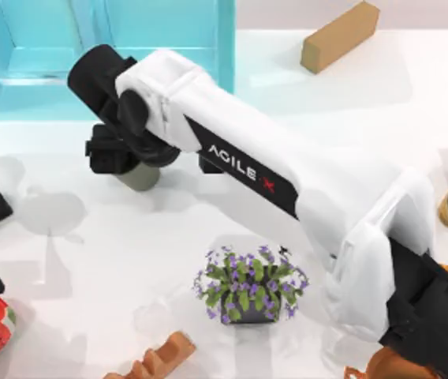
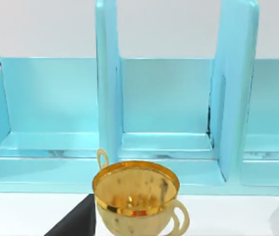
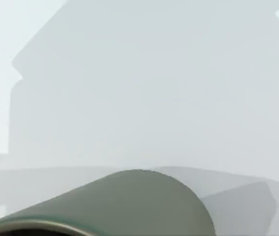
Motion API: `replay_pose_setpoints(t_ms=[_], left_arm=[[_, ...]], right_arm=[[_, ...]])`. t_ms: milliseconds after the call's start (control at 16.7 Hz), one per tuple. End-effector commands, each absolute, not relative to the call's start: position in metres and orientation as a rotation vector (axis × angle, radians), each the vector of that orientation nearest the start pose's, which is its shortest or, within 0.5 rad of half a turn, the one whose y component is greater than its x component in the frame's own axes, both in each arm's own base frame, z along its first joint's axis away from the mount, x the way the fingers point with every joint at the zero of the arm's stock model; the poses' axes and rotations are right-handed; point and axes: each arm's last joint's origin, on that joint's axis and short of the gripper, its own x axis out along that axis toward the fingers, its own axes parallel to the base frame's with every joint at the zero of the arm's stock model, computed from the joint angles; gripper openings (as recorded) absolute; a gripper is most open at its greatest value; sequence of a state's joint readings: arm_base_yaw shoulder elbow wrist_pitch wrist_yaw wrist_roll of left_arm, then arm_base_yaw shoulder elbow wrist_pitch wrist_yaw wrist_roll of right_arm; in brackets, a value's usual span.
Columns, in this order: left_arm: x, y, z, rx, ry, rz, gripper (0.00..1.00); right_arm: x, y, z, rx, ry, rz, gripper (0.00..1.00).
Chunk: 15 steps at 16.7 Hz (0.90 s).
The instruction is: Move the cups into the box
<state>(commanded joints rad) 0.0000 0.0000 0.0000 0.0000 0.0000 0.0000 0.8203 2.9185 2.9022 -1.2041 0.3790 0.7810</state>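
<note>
The olive-grey cup point(image 1: 140, 175) stands on the white table point(image 1: 90, 260) in the upper left of the top view, just below the big blue box point(image 1: 225, 47). The right gripper point(image 1: 112, 154) sits right over this cup, and whether its fingers are apart or together cannot be told. The right wrist view shows the cup's grey side point(image 3: 129, 201) very close. A gold trophy cup point(image 2: 137, 196) stands before the box's compartments point(image 2: 164, 98) in the left wrist view. Purple flowers point(image 1: 249, 284) sit at bottom middle. A tan block point(image 1: 339, 35) lies at upper right.
</note>
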Motion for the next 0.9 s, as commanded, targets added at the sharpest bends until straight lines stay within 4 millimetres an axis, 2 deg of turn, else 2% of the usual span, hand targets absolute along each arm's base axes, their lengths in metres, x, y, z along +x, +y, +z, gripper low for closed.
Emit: replay_pose_setpoints(t_ms=[720,900], left_arm=[[0.1057,-0.0012,0.16,0.0,0.0,0.0,1.0],[0.1057,-0.0012,0.16,0.0,0.0,0.0,1.0]], right_arm=[[0.3859,0.4095,0.1236,0.007,1.069,-0.007,0.02],[0.3859,0.4095,0.1236,0.007,1.069,-0.007,0.0]])
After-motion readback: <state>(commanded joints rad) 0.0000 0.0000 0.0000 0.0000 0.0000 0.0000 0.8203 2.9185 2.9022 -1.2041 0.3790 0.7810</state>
